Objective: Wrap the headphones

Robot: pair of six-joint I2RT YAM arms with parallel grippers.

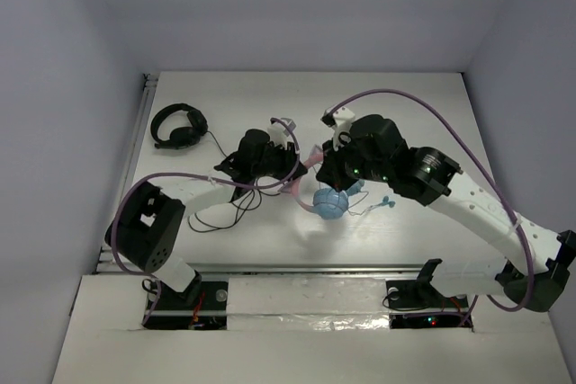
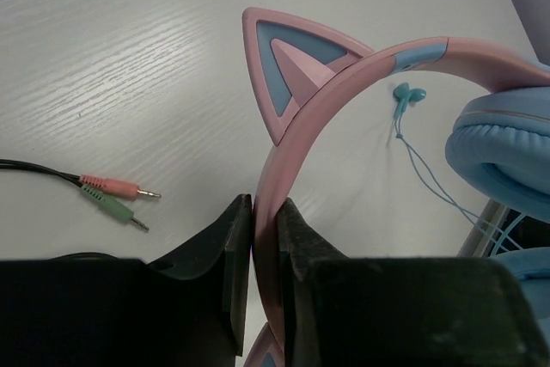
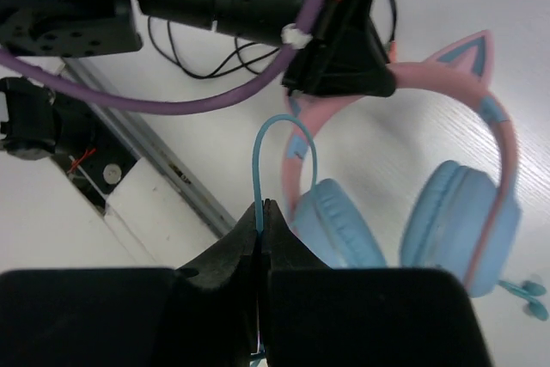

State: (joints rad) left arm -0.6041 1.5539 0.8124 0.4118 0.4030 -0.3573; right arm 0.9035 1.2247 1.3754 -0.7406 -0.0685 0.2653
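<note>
The left arm (image 1: 193, 193) and the right arm (image 1: 477, 209) are built alike, with smooth white links joined by blocky black motor housings (image 1: 148, 227). A purple cable (image 1: 468, 146) loops loosely along each arm, and a white tie (image 3: 296, 36) cinches it at the left wrist. Small green lights (image 1: 357, 171) glow on the right wrist housing. The left end effector (image 2: 264, 205) and the right end effector (image 3: 262, 212) have matte black, wedge-shaped fingers on broad black bodies.

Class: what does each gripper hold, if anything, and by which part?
The left gripper clamps the headphones by the pink headband, near a cat ear. The right gripper pinches their thin blue cable.
</note>
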